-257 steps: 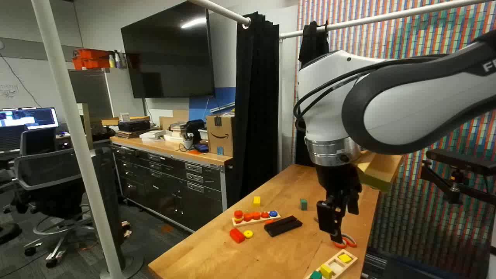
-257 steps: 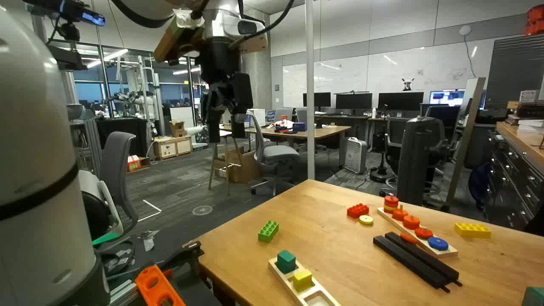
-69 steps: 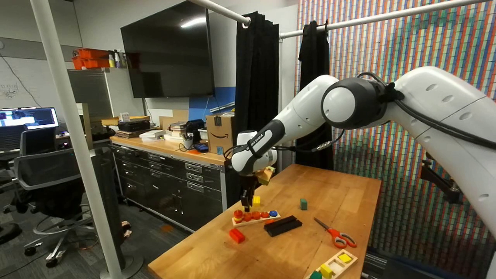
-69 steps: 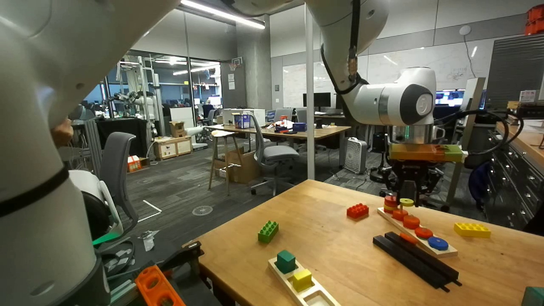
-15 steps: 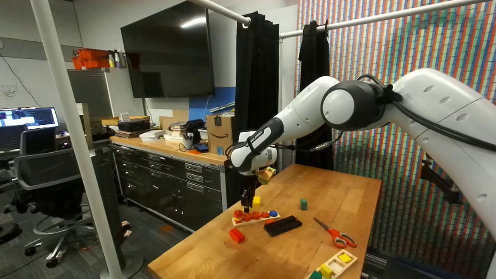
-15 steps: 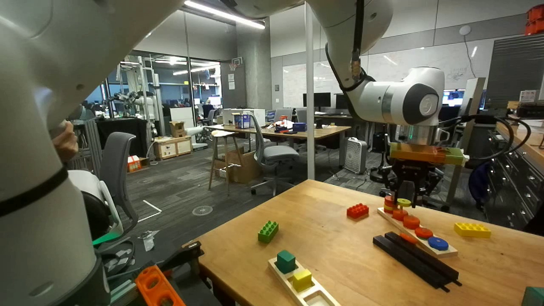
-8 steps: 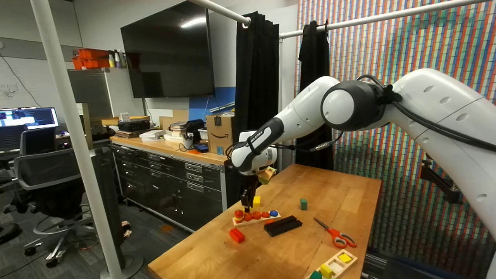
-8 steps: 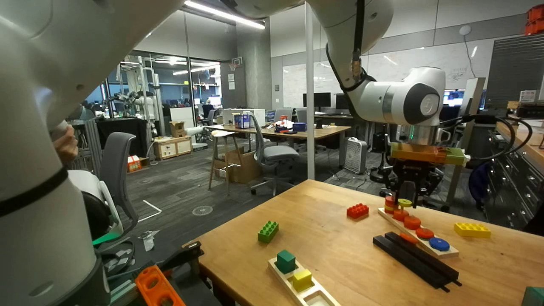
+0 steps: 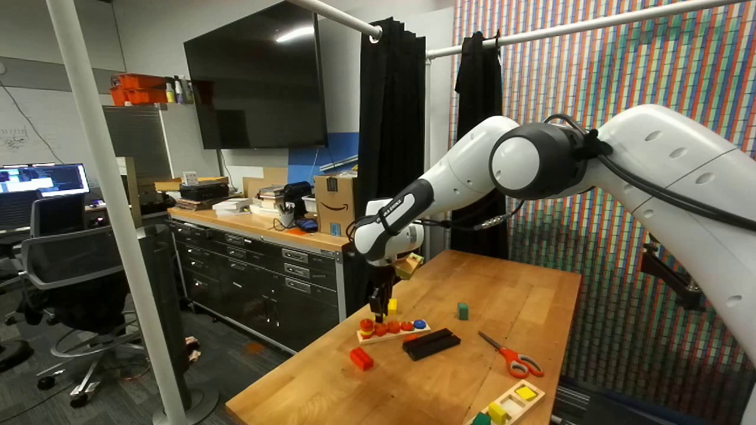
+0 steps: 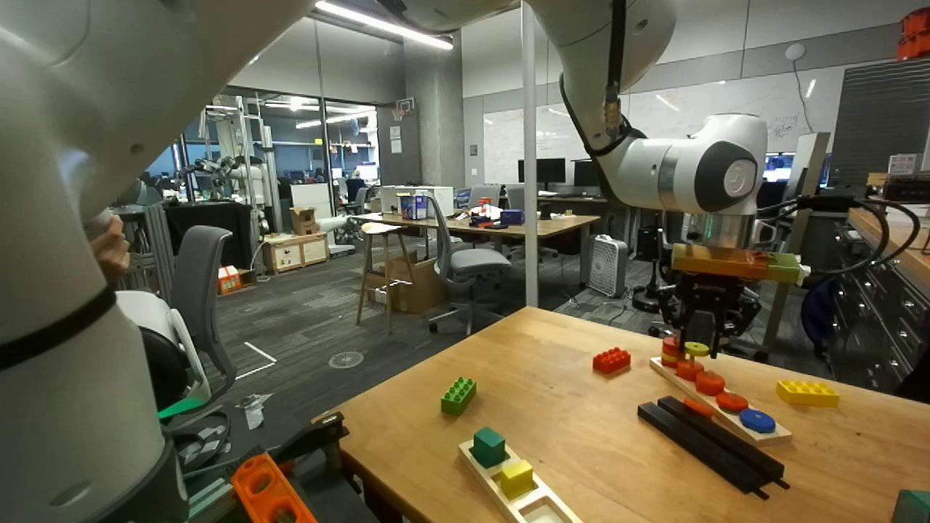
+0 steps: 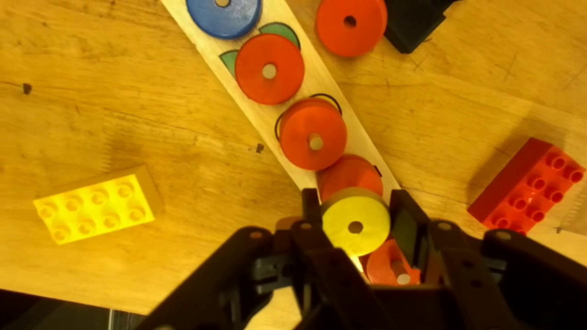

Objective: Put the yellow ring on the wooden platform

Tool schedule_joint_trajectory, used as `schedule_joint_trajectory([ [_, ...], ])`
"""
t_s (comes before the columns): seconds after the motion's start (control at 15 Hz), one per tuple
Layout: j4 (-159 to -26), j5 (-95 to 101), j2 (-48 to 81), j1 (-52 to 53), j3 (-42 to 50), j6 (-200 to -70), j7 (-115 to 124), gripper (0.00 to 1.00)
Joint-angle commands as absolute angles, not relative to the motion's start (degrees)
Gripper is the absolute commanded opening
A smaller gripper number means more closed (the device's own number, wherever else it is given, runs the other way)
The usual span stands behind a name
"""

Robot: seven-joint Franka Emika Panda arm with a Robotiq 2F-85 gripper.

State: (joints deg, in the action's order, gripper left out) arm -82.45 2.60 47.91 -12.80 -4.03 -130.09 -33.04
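My gripper [image 11: 355,201] is shut on the yellow ring [image 11: 356,238], its fingers on opposite sides and the centre hole facing the wrist camera. The ring is raised above the wooden platform [image 11: 316,78], over a red disc [image 11: 351,176] whose peg it covers. I cannot tell whether the peg's tip is in the hole. In an exterior view the platform [image 10: 774,437] holds red discs on pegs, a blue disc [image 10: 757,420] at one end and a taller red-and-yellow stack [image 10: 670,350] at the far end. In an exterior view the gripper [image 9: 378,319] partly hides the ring.
A red brick [image 11: 527,188] and a yellow brick [image 11: 98,208] flank the platform. Beside it lie a loose red disc [image 11: 351,41] and a black grooved piece [image 9: 431,344]. Scissors [image 9: 517,361] and a tray [image 10: 488,476] with coloured blocks lie farther off.
Over the last second the gripper, with the yellow ring, has shifted slightly sideways, and the wooden platform has slid the same way. Several seconds earlier the ring lay on the table by the red brick.
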Motion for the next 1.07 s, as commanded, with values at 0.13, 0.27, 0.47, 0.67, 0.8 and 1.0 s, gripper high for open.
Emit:
schedule_joint_trajectory([
  [0.13, -80.56, 2.34, 50.23, -12.97, -3.29, -129.17, -32.36, 0.22],
  [0.27, -80.61, 2.39, 50.1, -12.95, -3.17, -129.26, -32.23, 0.22],
  [0.47, -80.77, 2.45, 49.92, -12.88, -3.04, -129.34, -31.97, 0.22],
  [0.67, -81.2, 2.43, 49.59, -12.84, -3.05, -129.5, -31.65, 0.22],
  [0.8, -81.51, 2.4, 49.32, -12.8, -3.14, -129.64, -31.53, 0.22],
  [1.0, -81.7, 2.48, 49.1, -12.69, -3.08, -129.66, -31.21, 0.22],
])
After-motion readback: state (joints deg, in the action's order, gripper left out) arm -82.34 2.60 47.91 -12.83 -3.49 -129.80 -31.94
